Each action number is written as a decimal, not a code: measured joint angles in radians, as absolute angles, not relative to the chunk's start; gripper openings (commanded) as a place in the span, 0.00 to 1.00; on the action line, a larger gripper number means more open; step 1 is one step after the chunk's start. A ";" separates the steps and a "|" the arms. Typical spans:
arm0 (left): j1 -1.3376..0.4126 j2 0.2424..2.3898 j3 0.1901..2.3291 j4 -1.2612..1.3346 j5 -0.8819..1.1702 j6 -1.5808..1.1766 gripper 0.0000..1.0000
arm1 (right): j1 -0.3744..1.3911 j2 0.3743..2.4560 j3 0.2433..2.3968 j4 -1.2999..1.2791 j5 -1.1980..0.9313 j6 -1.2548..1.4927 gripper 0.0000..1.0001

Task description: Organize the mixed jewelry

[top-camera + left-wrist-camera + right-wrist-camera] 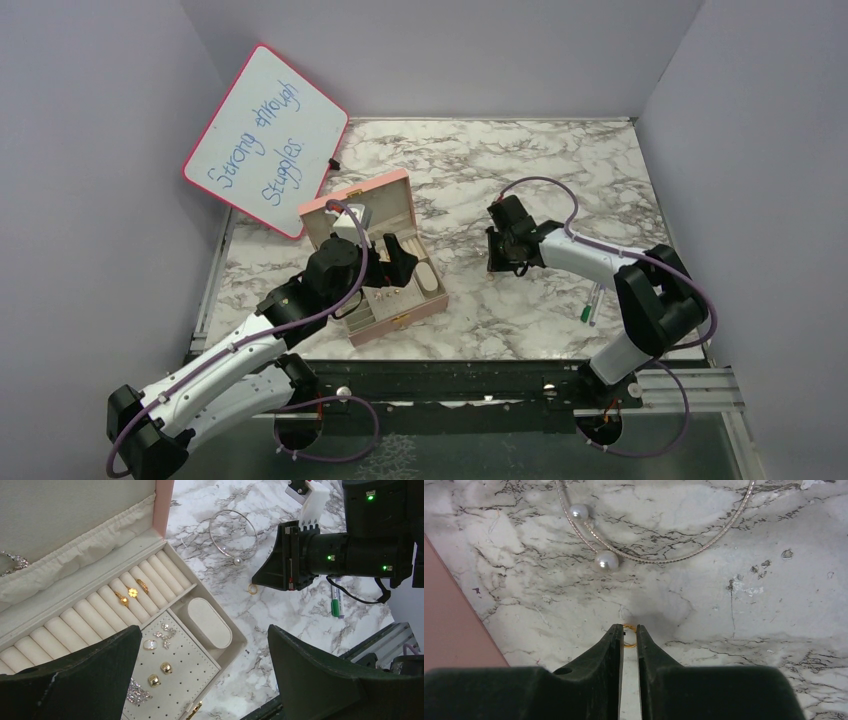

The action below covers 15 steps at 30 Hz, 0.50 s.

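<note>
A tiny gold ring [629, 636] lies on the marble tabletop, and my right gripper [628, 632] is nearly closed just over it, not yet gripping it. In the left wrist view the same ring [253, 588] shows at the tips of the right gripper [261, 581]. More of the mixed jewelry sits in the open pink box [428, 308]: gold rings [132, 592] in the ring rolls and gold studs [160, 674] on the perforated pad. My left gripper [205, 632] hangs open above the box [239, 645], holding nothing. From above it [396, 262] hovers over the box's right part.
A thin bangle with two pearls [606, 560] lies on the marble just beyond the ring. A green-and-white pen [590, 305] rests beside the right arm. A pink-framed whiteboard [265, 140] leans at the back left. The box lid [355, 205] stands raised.
</note>
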<state>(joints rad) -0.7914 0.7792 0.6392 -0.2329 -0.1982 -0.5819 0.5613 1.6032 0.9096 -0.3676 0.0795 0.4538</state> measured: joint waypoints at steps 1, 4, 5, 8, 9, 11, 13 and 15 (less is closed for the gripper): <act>-0.791 0.779 0.639 -0.231 -0.198 -0.583 0.97 | 0.561 1.602 0.910 -0.368 0.073 0.451 0.18; -0.791 0.779 0.639 -0.229 -0.198 -0.584 0.97 | 0.561 1.601 0.910 -0.368 0.062 0.445 0.16; -0.791 0.779 0.639 -0.227 -0.198 -0.584 0.97 | 0.561 1.601 0.910 -0.368 0.061 0.444 0.16; -0.791 0.779 0.639 -0.226 -0.198 -0.585 0.96 | 0.561 1.604 0.910 -0.369 0.062 0.443 0.16; -0.791 0.779 0.639 -0.226 -0.198 -0.585 0.96 | 0.561 1.606 0.910 -0.370 0.062 0.443 0.16; -0.791 0.779 0.639 -0.226 -0.198 -0.585 0.96 | 0.561 1.610 0.910 -0.374 0.063 0.442 0.17; -0.791 0.779 0.639 -0.226 -0.198 -0.587 0.96 | 0.561 1.615 0.910 -0.381 0.063 0.439 0.17; -0.791 0.779 0.639 -0.225 -0.198 -0.587 0.97 | 0.561 1.622 0.910 -0.385 0.062 0.435 0.17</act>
<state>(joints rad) -0.7914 0.7792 0.6392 -0.2253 -0.1978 -0.5869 0.5613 1.6218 0.9096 -0.3847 0.0624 0.4351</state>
